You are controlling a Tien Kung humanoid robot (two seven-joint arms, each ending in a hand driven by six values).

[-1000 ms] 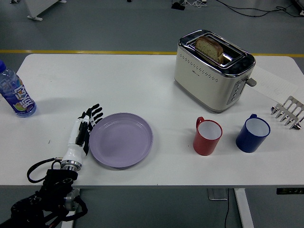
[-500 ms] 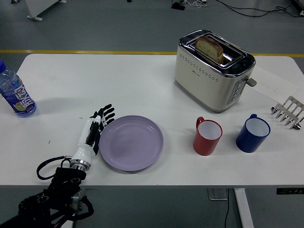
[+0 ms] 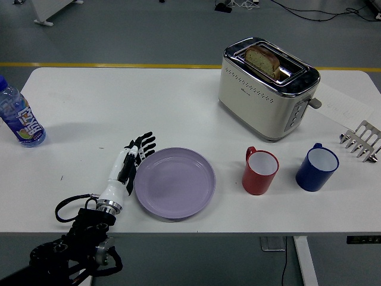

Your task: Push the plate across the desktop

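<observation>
A lilac plate (image 3: 175, 182) lies flat on the white table (image 3: 119, 101), near the front edge and a little left of centre. My left hand (image 3: 138, 152) rests against the plate's left rim with its black fingers spread flat, holding nothing. Its white and black forearm runs down to the lower left corner. The right arm is out of view.
A red mug (image 3: 259, 171) stands just right of the plate, a blue mug (image 3: 316, 167) beyond it. A cream toaster (image 3: 265, 86) with bread stands behind them. A water bottle (image 3: 18, 116) is at the far left, a metal rack (image 3: 362, 140) at the right edge.
My left hand has slid to the right, and the plate has moved right with it, closing much of the gap to the red mug.
</observation>
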